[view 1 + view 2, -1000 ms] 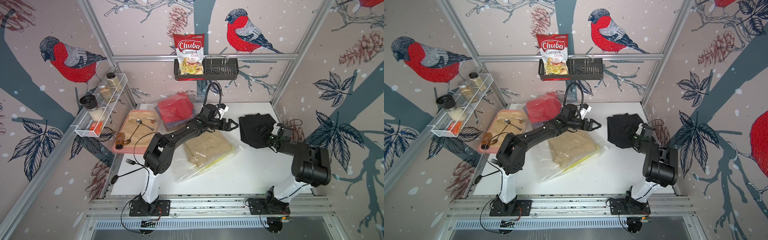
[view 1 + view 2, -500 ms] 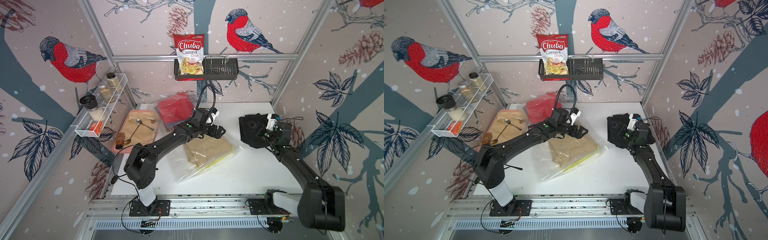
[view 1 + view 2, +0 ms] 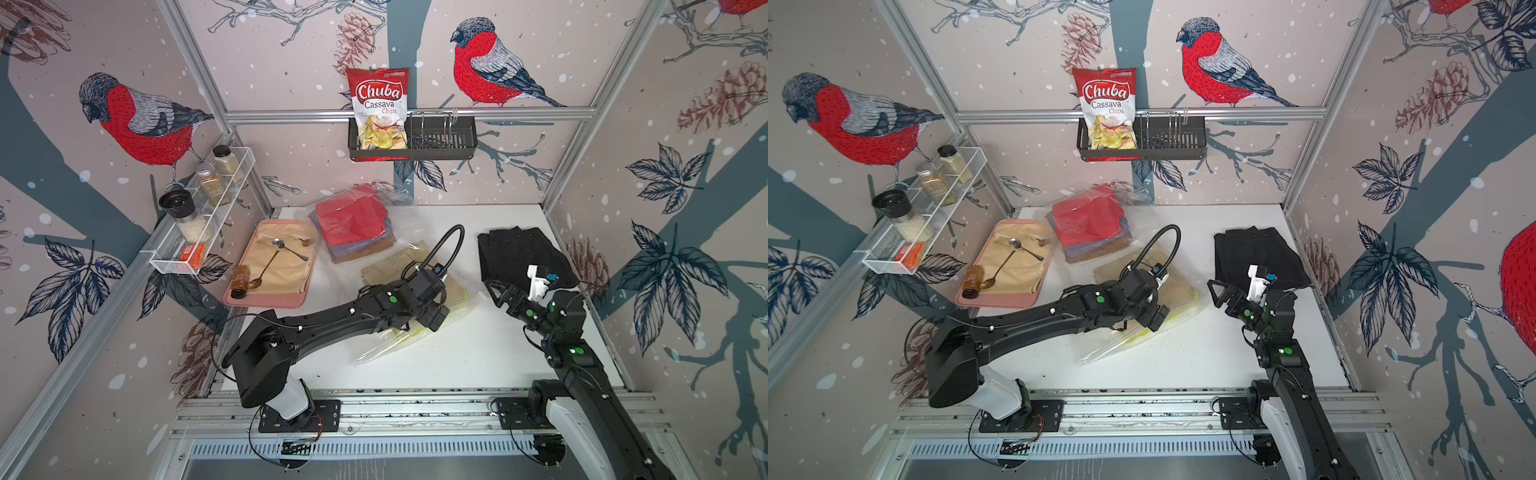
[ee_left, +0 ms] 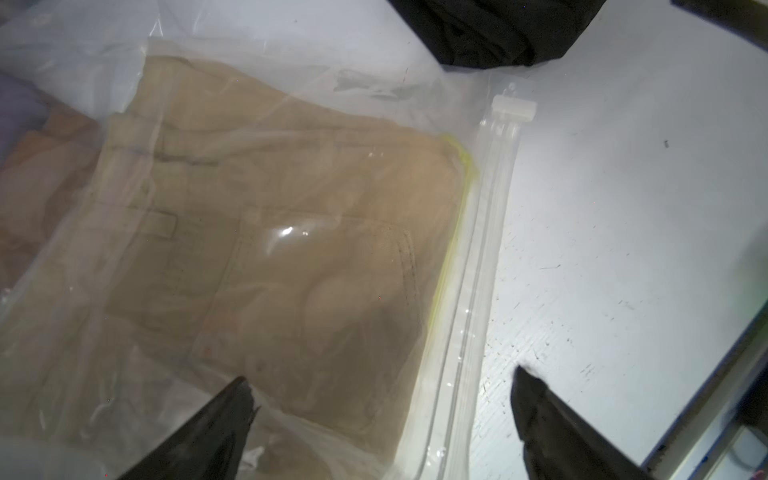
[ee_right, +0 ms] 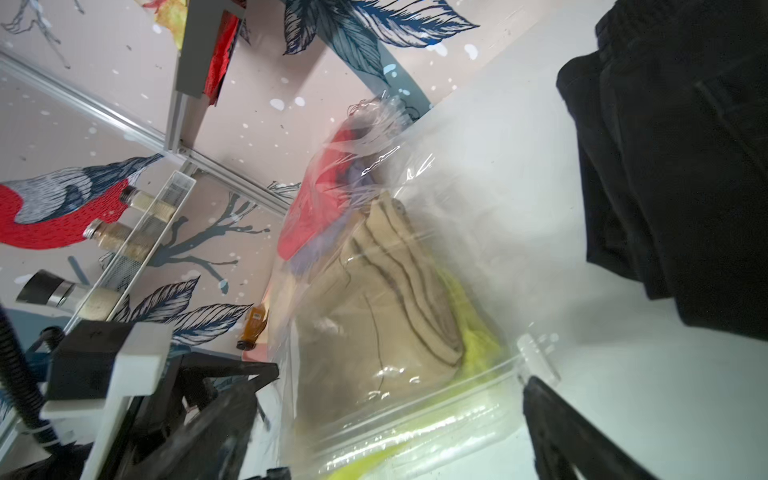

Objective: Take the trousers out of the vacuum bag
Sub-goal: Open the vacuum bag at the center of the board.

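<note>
The clear vacuum bag (image 3: 419, 332) lies mid-table with tan trousers (image 4: 291, 249) on top of yellow trousers (image 5: 478, 345) inside it. Its zip strip (image 4: 486, 249) faces the front. Red, purple and brown trousers (image 3: 353, 224) are stacked under crinkly plastic at the back. Black trousers (image 3: 519, 253) lie bare on the table at right. My left gripper (image 3: 436, 318) (image 4: 382, 386) hangs open over the bag's zip edge, one finger above the bag and one above the table. Between the bag and the black trousers, my right gripper (image 3: 505, 293) (image 5: 386, 390) is open and holds nothing.
A pink tray (image 3: 257, 302) with spoons and an amber bottle sits at the left. A wire shelf (image 3: 199, 232) of spice jars hangs on the left wall. A black basket (image 3: 440, 141) on the back wall holds a chips packet (image 3: 378, 108).
My left gripper has moved from behind the bag toward the front, over its zip edge. My right gripper has drawn back off the black trousers toward the bag.
</note>
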Motion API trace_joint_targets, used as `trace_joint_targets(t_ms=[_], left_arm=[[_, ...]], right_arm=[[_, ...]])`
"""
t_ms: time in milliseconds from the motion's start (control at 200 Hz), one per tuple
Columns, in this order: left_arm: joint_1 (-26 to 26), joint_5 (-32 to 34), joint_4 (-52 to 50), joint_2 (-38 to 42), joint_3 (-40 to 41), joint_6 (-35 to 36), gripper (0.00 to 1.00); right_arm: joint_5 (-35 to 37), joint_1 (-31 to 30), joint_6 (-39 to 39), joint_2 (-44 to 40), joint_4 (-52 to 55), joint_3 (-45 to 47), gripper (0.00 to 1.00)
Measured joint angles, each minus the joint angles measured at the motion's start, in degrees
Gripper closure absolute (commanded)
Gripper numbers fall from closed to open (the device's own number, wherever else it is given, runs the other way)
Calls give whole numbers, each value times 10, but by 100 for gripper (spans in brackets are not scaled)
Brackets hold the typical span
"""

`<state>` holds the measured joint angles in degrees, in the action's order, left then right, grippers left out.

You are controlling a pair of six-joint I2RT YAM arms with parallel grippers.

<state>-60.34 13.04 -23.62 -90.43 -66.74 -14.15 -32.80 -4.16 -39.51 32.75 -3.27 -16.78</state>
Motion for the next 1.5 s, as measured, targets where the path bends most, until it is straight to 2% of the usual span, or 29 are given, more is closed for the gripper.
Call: trace_joint_targets(t_ms=[210,450,500,570,730,900,1005,1116,1241,1381,1501], left_arm=[[-26,73,-14,-30,7,-38,1],[-38,156,-47,-71,-20,-68,2],[-38,167,-53,-74,-27,-71,10],[-38,176,-58,-75,-33,-77,29],[-36,181,-66,-76,-55,-78,65],[-19,162,-66,-87,-82,-64,83],[-5,150,-65,-91,-97,-53,90],[7,126,-63,-91,-103,-48,91],[19,104,-56,-91,-110,-39,91],[24,88,-53,-91,-115,-38,92],[26,81,-52,-91,-116,-38,92]], right_arm=[[-7,-17,-29,-96,40,56,0],[-19,-31,-61,-140,54,95,0],[-21,-38,-79,-153,53,107,1],[-23,-51,-99,-172,47,124,3],[-21,-89,-154,-192,17,162,12],[24,-165,-205,-191,-36,165,25],[77,-230,-240,-178,-73,165,33],[139,-294,-276,-148,-129,165,40],[214,-363,-299,-90,-181,165,42],[266,-399,-313,11,-241,165,43],[281,-417,-315,109,-293,165,44]])
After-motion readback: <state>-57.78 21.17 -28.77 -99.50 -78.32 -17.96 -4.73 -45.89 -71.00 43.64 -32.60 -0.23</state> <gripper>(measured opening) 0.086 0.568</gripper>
